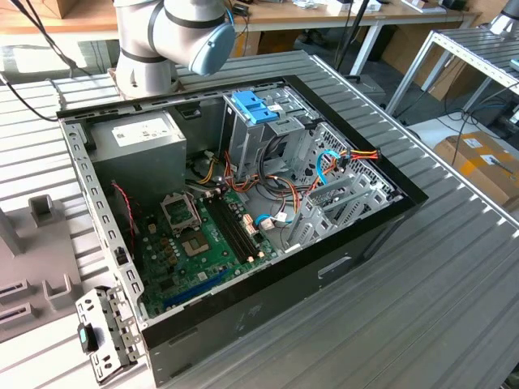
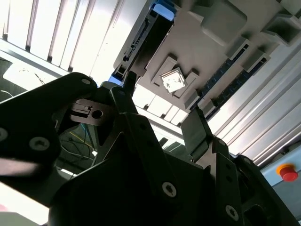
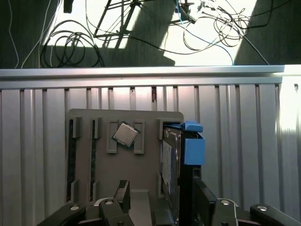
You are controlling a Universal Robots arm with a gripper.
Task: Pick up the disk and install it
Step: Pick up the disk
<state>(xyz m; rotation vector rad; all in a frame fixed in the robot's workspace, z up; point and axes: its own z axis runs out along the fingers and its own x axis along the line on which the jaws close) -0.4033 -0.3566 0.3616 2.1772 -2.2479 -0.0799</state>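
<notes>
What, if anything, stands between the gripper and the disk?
Nothing visible does. In the first wrist view, the open gripper flanks the disk, which stands on edge in the grey holder.

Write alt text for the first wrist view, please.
A hard disk with blue side rails stands on edge in a grey fixture plate on a ribbed metal table, with the open gripper close by it. A processor chip sits in a neighbouring slot.

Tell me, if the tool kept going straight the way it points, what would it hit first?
Probably the disk, standing on edge in the grey holder, straight ahead of the open tool. How far off it is remains unclear.
</notes>
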